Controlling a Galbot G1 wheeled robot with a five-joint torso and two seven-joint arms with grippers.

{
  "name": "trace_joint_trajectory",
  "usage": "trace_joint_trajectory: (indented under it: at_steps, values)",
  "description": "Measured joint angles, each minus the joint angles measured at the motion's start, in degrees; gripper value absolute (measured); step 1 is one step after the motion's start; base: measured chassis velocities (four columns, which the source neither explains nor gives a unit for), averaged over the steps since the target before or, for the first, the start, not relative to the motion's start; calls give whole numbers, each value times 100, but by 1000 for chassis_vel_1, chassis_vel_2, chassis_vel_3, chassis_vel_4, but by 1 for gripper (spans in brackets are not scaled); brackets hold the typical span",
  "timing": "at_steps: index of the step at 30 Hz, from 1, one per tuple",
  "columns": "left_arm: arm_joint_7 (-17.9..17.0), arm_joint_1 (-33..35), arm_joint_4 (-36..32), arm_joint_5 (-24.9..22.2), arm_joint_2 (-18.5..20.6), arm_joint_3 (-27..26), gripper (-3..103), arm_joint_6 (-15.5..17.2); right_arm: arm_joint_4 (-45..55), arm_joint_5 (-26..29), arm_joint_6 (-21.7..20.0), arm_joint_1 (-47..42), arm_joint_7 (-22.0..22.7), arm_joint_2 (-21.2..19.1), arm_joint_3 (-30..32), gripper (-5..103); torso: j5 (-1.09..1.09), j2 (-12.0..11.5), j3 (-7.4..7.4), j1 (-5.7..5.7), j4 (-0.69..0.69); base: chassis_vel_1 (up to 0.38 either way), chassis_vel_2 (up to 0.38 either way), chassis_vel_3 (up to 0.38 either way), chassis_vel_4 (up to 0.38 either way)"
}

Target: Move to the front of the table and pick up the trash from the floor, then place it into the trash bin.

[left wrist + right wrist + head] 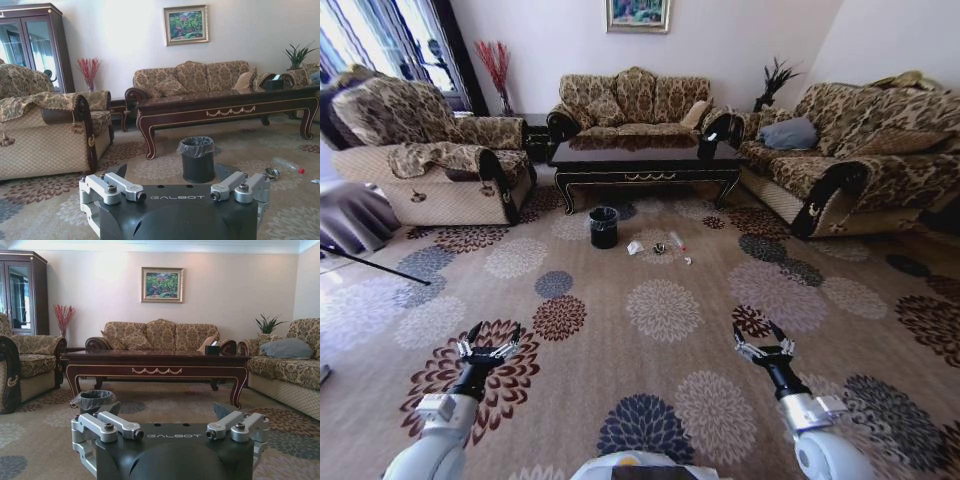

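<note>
The robot is standing well short of the coffee table (645, 160), so the approach step is in hand; the left gripper (488, 347) and right gripper (764, 347) are both hanging low and near, fingers spread, holding nothing. The trash (660, 247) is lying on the carpet (660, 330) before the table, just right of the trash bin (604, 227); the next move, in my judgement, calls for driving forward until the litter is within reach.
</note>
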Motion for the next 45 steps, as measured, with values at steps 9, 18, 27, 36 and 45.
trace_joint_trajectory:
  at_steps: [9, 18, 27, 36, 45]
  values:
    - [-23, -64, -22, 81, -82, 125, 99, 57, 18, -12, 6, -32, 6, 15, 27, 100, 0, -234, -157, -78, 0, 0, 0, 0, 0]
    - [-26, -47, -9, 135, -105, 180, 99, 56, 98, -18, 17, -95, 10, 45, 69, 100, 0, -433, -286, -148, 0, 0, 0, 0, 0]
    - [-27, -30, 10, 140, -118, 196, 100, 39, 175, -38, 14, -140, 21, 83, 86, 100, 0, -631, -416, -213, 0, 0, 0, 0, 0]
    - [-28, 13, 0, 248, -91, 225, 100, 15, 205, -52, 22, -192, 20, 102, 105, 100, 0, -838, -568, -269, 0, 0, 0, 0, 0]
    - [-48, -64, -2, 384, -63, 289, 100, 15, 223, -52, 34, -218, 15, 110, 108, 100, 0, -1041, -703, -336, 0, 0, 0, 0, 0]
